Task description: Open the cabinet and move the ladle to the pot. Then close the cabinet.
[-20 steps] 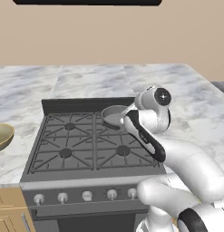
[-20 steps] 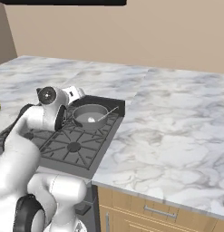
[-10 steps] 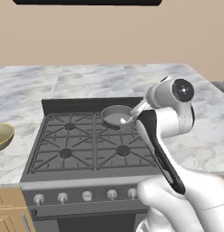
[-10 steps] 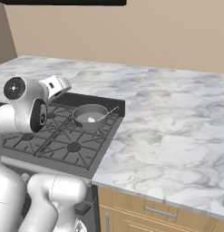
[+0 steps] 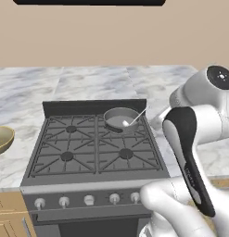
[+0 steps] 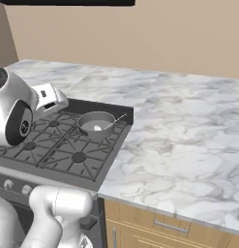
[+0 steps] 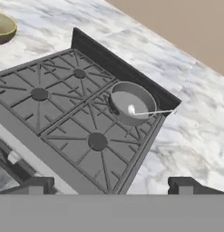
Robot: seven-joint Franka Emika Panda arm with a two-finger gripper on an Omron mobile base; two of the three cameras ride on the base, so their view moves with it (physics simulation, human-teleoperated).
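the pot point(image 5: 120, 118) sits on the rear right burner of the stove point(image 5: 95, 152), with the ladle point(image 5: 132, 119) lying in it, bowl down inside and thin handle leaning over the right rim toward the marble counter point(image 6: 188, 140); neither pot nor ladle has shifted over the last second; the arm point(image 5: 199, 139) has changed: a second ago its hand was already raised and apart from the pot, half a second ago it was lifting, and now it has swung up and back to the right of the stove, well apart from the pot; in the hand view the two finger tips point(image 7: 34, 184) stand far apart at the bottom, jaws wide and holding nothing; a tan bowl point(image 5: 2, 139) rests on the counter left of the stove, unchanged.
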